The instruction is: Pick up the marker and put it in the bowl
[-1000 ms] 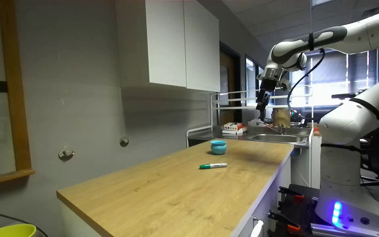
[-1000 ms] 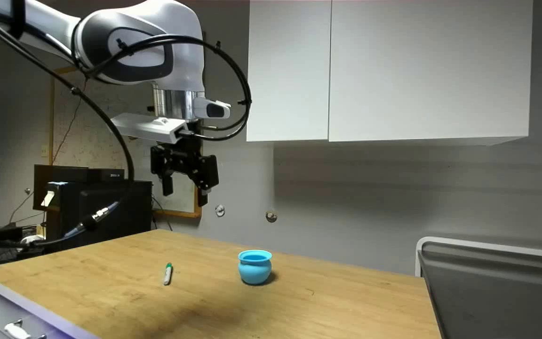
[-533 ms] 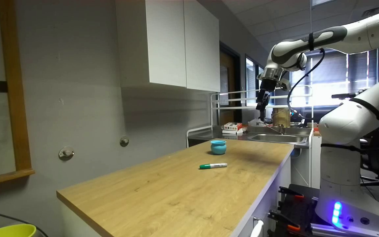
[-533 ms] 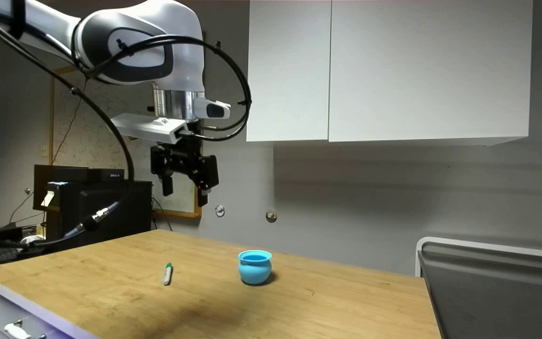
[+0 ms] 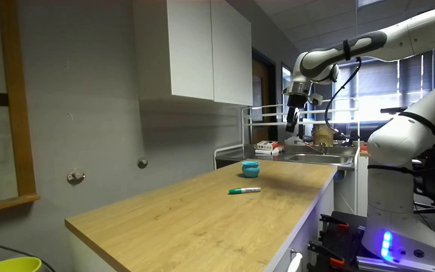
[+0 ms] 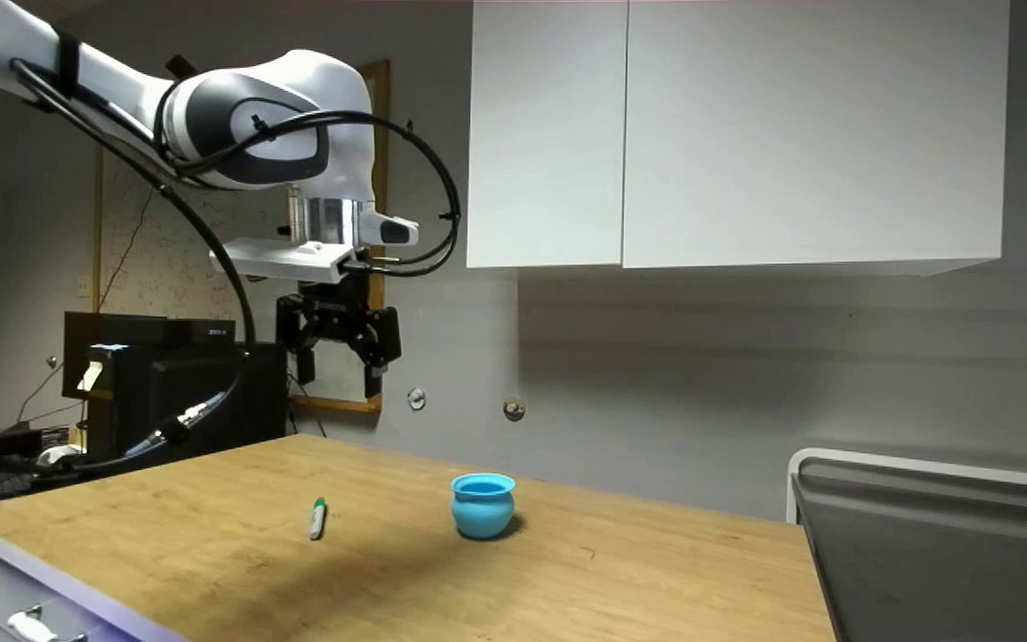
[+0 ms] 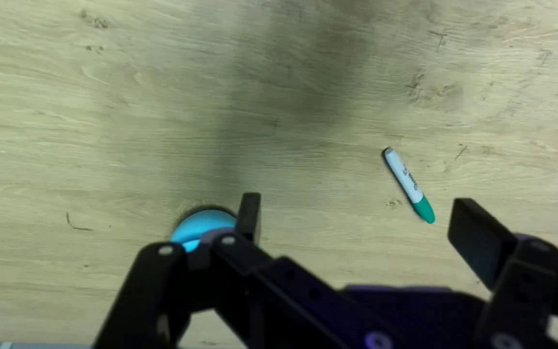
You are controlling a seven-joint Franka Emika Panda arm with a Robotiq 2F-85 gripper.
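Observation:
The marker (image 5: 244, 190) lies flat on the wooden counter, white with a green cap. It also shows in an exterior view (image 6: 317, 519) and in the wrist view (image 7: 410, 186). The teal-blue bowl (image 5: 250, 169) stands upright near it, also seen in an exterior view (image 6: 483, 508). In the wrist view the bowl (image 7: 200, 228) is partly hidden behind the left finger. My gripper (image 7: 356, 203) is open and empty, its fingers wide apart. In both exterior views the gripper (image 6: 340, 383) hangs high above the counter, pointing down (image 5: 290, 127).
The wooden counter (image 5: 187, 223) has a wall along its back and white cabinets (image 6: 736, 134) above. A sink (image 5: 317, 158) and small boxes (image 5: 267, 145) lie beyond one end. A dark tray-like surface (image 6: 932, 553) adjoins the counter.
The arm was still between the two earlier frames. Since then my gripper has moved leftward in both exterior views, still open. The marker and bowl have not moved.

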